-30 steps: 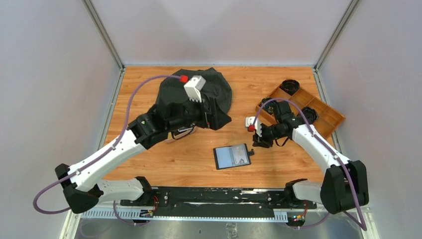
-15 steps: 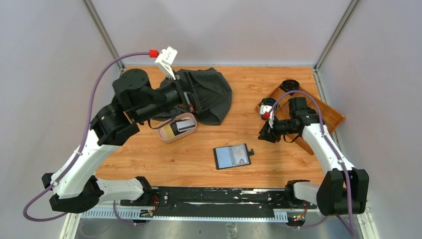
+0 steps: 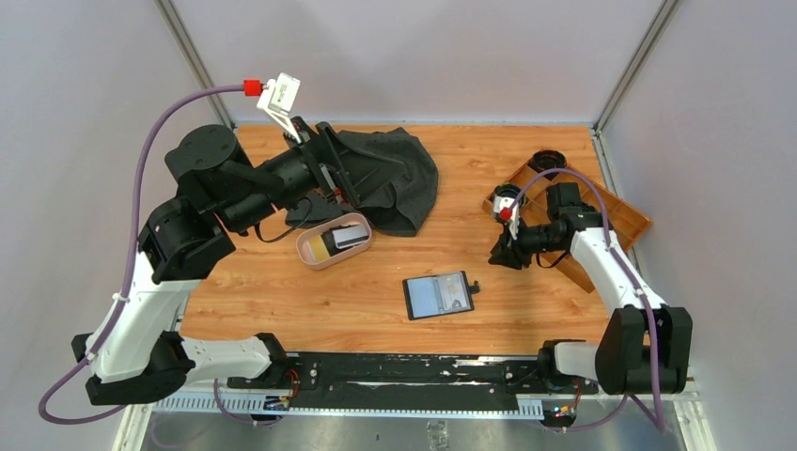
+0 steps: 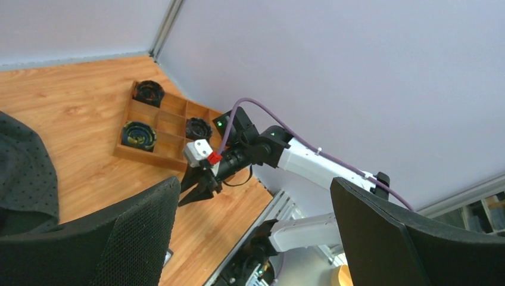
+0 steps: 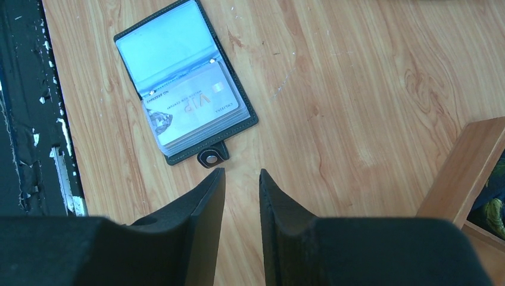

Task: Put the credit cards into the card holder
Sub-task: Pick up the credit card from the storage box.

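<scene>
The card holder [image 3: 438, 295] lies open on the table, greyish-blue pockets up, a pale card in its lower pocket [image 5: 190, 110] and the snap tab [image 5: 211, 158] at its edge. Two credit cards, one yellowish-tan [image 3: 325, 247] and one grey [image 3: 351, 236], lie in a pink dish [image 3: 307, 252]. My left gripper [image 3: 346, 180] hangs raised over the dark cloth, behind the dish, its jaws wide open and empty [image 4: 255, 180]. My right gripper [image 3: 498, 256] hovers right of the holder; its fingers stand a narrow gap apart with nothing between them [image 5: 241, 171].
A crumpled dark cloth [image 3: 404, 178] lies at the back centre. A wooden compartment tray [image 3: 616, 216] with dark round items sits at the back right, close to the right arm; its corner shows in the right wrist view [image 5: 470, 173].
The left arm has lifted, uncovering the pink dish with the cards. The right gripper has moved only slightly, still to the right of the card holder.
</scene>
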You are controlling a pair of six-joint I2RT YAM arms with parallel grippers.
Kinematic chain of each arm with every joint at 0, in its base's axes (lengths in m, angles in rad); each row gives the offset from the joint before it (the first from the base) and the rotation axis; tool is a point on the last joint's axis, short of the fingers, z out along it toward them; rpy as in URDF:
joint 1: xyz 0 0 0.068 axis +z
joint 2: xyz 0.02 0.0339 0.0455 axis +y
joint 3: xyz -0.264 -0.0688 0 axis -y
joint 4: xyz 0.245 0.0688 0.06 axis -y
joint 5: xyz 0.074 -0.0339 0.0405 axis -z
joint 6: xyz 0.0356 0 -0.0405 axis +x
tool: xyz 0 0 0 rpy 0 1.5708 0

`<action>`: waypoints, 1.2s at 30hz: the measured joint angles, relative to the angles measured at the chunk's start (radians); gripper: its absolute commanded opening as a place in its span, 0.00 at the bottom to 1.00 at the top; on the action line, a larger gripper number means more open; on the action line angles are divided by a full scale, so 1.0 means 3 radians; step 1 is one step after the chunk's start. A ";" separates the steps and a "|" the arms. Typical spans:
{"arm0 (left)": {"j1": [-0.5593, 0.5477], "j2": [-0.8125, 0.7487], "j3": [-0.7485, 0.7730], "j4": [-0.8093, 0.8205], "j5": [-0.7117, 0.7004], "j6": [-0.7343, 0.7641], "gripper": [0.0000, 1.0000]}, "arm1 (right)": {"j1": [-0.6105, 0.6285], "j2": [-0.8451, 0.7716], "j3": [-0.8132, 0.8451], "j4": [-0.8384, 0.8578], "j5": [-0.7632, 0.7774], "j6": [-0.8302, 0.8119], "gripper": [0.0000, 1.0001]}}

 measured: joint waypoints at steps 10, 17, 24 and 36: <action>0.0014 -0.0228 -0.0670 0.0084 -0.0251 0.0645 1.00 | -0.0093 -0.0022 0.0069 -0.0032 -0.0025 0.0079 0.32; 0.0551 -0.0621 -0.1774 0.0258 -0.0411 0.1186 1.00 | -0.0244 -0.0234 0.0111 -0.0034 -0.0080 0.0145 0.35; 0.1548 -0.0523 -0.2625 0.0734 -0.0132 0.1308 1.00 | -0.0256 -0.0392 0.0326 -0.0051 -0.0182 0.0253 0.67; 0.2202 -0.0722 -0.3239 0.1198 -0.0262 0.1404 1.00 | 0.0314 -0.0088 0.1236 -0.0123 -0.0113 0.0590 0.69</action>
